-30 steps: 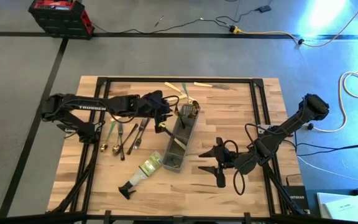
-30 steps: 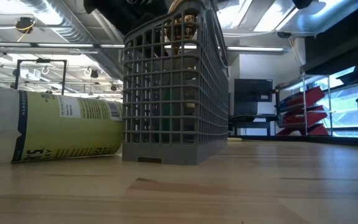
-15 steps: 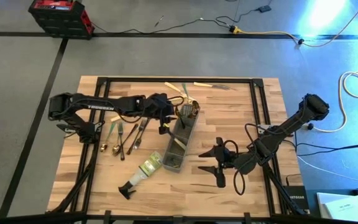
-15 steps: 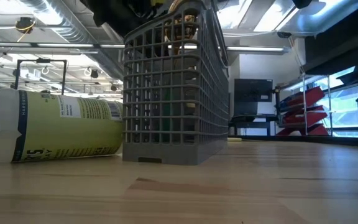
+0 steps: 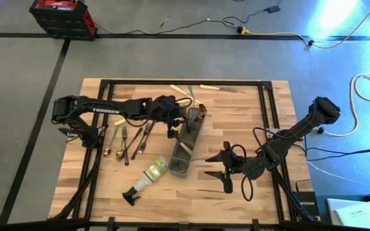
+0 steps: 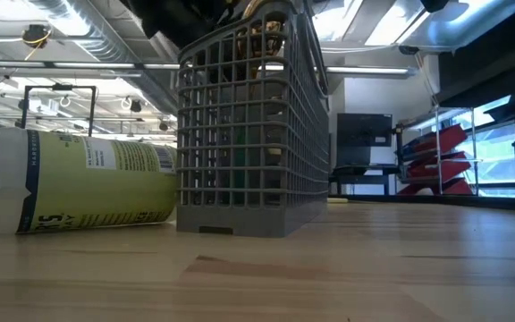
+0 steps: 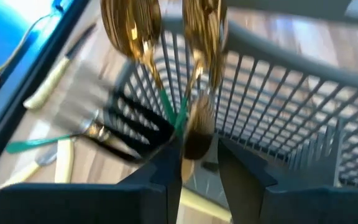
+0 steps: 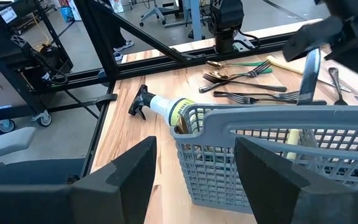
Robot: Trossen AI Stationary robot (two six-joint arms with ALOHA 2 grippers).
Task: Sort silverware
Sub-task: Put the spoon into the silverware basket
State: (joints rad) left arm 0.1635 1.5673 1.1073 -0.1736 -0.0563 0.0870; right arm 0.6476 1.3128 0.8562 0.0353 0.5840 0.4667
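Silverware [image 5: 128,140] is split: loose forks and spoons lie on the wooden table [image 5: 249,109] left of the grey mesh caddy [image 5: 186,147], a few cream-handled pieces sit near the far edge, others already stand in the caddy. Step in hand looks like a drop-off: left gripper [image 7: 197,158] sits over the caddy's far end, jaws pinching a slim utensil [image 7: 194,127] that hangs into the basket beside gold spoon bowls [image 7: 131,25]. Next move likely needs a clean release into that compartment, no snagging the mesh. Right gripper [image 5: 227,168] waits right of the caddy, jaws spread, empty. Spray bottle [image 5: 148,176] lies near the caddy's near end.
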